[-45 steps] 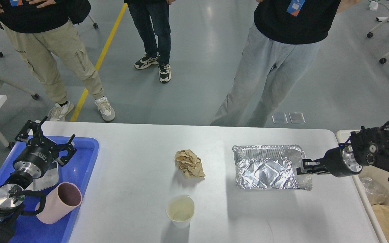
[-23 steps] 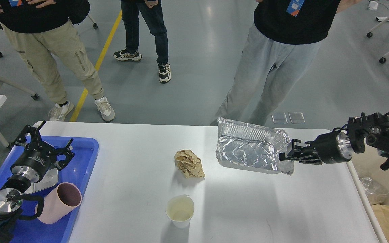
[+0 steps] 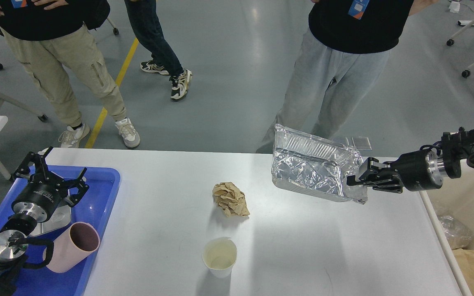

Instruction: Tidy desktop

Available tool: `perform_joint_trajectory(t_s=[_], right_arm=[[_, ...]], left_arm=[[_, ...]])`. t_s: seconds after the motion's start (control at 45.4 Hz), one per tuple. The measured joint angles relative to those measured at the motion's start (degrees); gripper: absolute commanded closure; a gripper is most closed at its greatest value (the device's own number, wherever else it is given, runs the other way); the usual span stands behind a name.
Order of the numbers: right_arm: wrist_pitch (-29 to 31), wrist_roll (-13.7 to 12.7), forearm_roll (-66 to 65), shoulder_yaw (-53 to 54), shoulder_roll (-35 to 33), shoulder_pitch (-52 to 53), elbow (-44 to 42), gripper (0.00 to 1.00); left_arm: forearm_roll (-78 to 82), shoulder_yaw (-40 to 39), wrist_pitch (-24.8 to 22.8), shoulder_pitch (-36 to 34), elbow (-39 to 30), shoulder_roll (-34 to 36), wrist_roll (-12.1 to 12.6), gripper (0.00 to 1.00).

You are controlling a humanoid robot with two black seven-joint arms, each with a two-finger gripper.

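The white desktop (image 3: 171,172) holds a crumpled brown paper ball (image 3: 231,199) at its middle and a white paper cup (image 3: 219,257) near the front. My right gripper (image 3: 357,180) is shut on the right rim of a crumpled foil tray (image 3: 313,168) and holds it tilted in the air above the desktop's back right part. My left gripper (image 3: 47,174) is open and empty above the blue plastic tray (image 3: 97,197) at the left.
The blue tray holds a pink cup (image 3: 74,246) on its side and a flat silvery item (image 3: 58,216). A cream bin (image 3: 459,236) with a plastic bag and brown paper stands beyond the right edge. Three people stand behind the desktop.
My right gripper has lifted the foil tray off the desktop, tilted it and carried it up and slightly left. My left gripper drifted slightly left. A person at the back walked left.
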Motion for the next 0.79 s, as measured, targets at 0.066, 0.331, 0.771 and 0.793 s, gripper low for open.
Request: perform_joint_trajectory(t_s=[0.066,0.331,0.771,0.793], right_arm=[[-0.1,0.0,0.0,0.0,-0.1,0.0,0.0,1.00],[-0.2,-0.1,-0.1,-0.2,-0.4,0.0,0.1,1.00],[-0.3,-0.1,-0.6,-0.3,-0.8,-1.0,0.1,1.00],[-0.3,-0.1,-0.6,-0.3,-0.8,-1.1,0.1,1.00]], left_arm=[[0.1,0.0,0.0,0.1,0.0,0.0,0.0,0.03],[10.3,1.1,-1.8,0.8,-0.6,1.0,-8.5,0.03],[40.4,6.6,3.0,8.2,-23.2,10.7,-14.6,0.04],[40.6,7.4,3.2,8.6,-25.0,12.1,-13.7,0.04]])
